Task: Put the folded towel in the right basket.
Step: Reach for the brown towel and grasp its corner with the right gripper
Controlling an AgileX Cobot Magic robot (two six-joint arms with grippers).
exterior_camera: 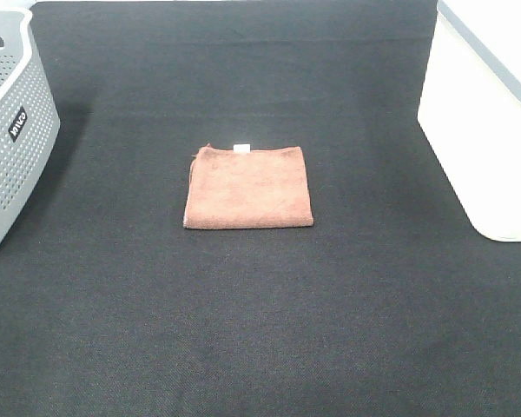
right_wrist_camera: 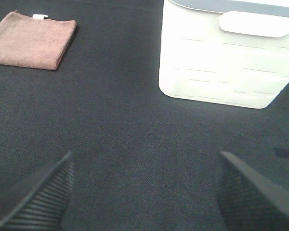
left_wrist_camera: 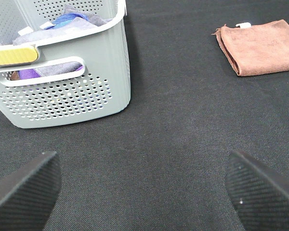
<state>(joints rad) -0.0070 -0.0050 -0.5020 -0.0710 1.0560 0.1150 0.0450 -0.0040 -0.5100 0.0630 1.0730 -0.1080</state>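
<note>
Exterior high: folded towel [exterior_camera: 248, 188] is laid flat, central on the table [exterior_camera: 260, 347].
Left gripper [left_wrist_camera: 143, 190] and right gripper [right_wrist_camera: 144, 192] are spread wide, empty; all layers should be pinched at the edge facing the right basket [exterior_camera: 486, 130].

Wide-spread gripper [right_wrist_camera: 144, 162] faces folded towel [right_wrist_camera: 33, 41] and white basket [right_wrist_camera: 221, 62].

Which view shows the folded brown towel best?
Exterior high: the whole towel lies centred, all four edges and its white tag visible. Both wrist views catch it far off at a frame edge, slightly cropped.
</note>
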